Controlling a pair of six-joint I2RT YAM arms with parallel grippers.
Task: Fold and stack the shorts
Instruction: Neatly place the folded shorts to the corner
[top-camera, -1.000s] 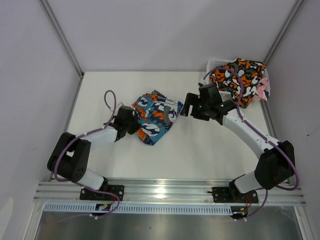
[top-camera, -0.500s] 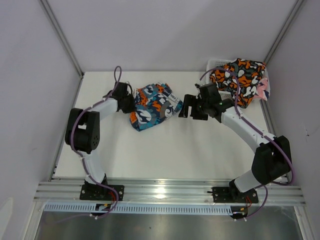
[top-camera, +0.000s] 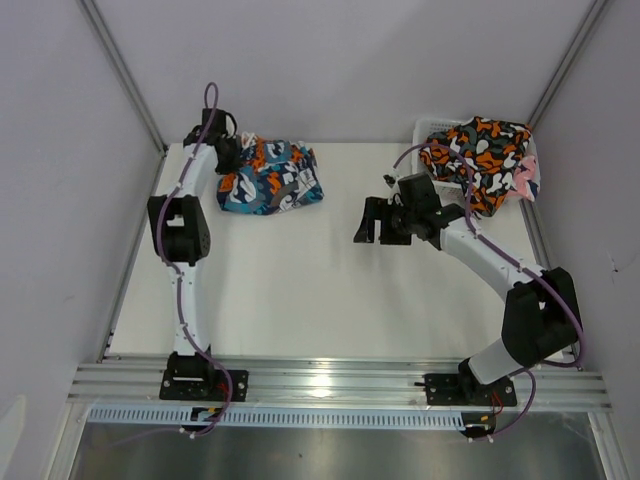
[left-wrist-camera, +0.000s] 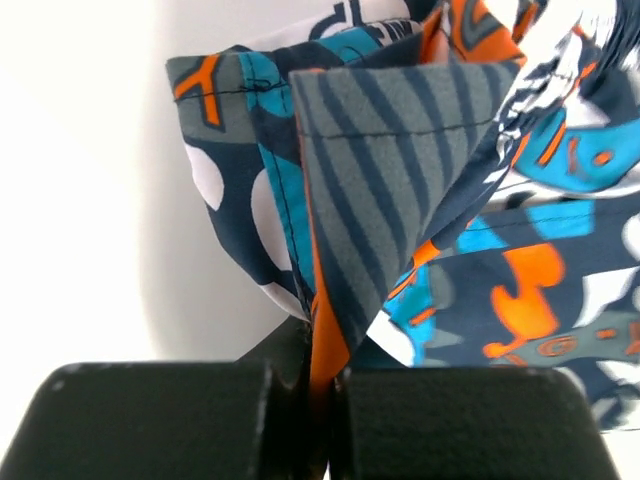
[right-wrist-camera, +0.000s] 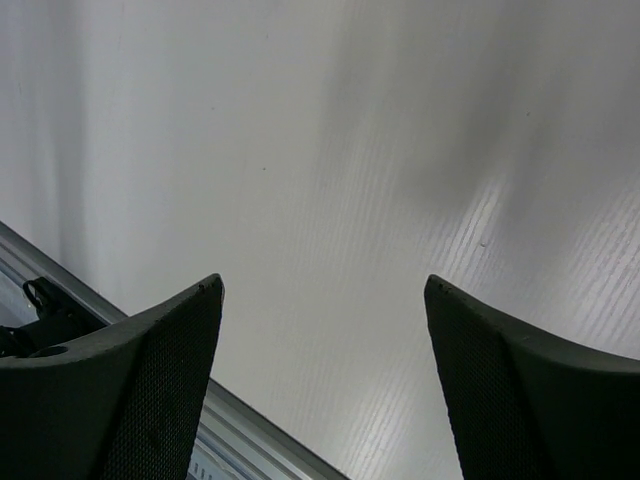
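Left tool (top-camera: 228, 155) clamped on blue-teal-orange patchwork fabric shorts (top-camera: 272, 180), far left of white surface (top-camera: 300, 290). Right tool (top-camera: 368, 220) jaws apart over bare mid-surface. Orange-black-white camouflage shorts (top-camera: 475, 150) drape white mesh basket (top-camera: 432, 127), far right.

1. Top view, behind the arms, looks down over the whole bench (top-camera: 300, 280).
2. Left wrist view sits close on the blue patchwork shorts (left-wrist-camera: 400, 150), 11 o'clock overhead.
3. Right wrist view faces the bench past the right pincer (right-wrist-camera: 322, 285).

White arms (top-camera: 485, 255), black joints (top-camera: 540, 320), looping purple cables (top-camera: 212, 100), dimple-textured black right end effector (right-wrist-camera: 322, 285).
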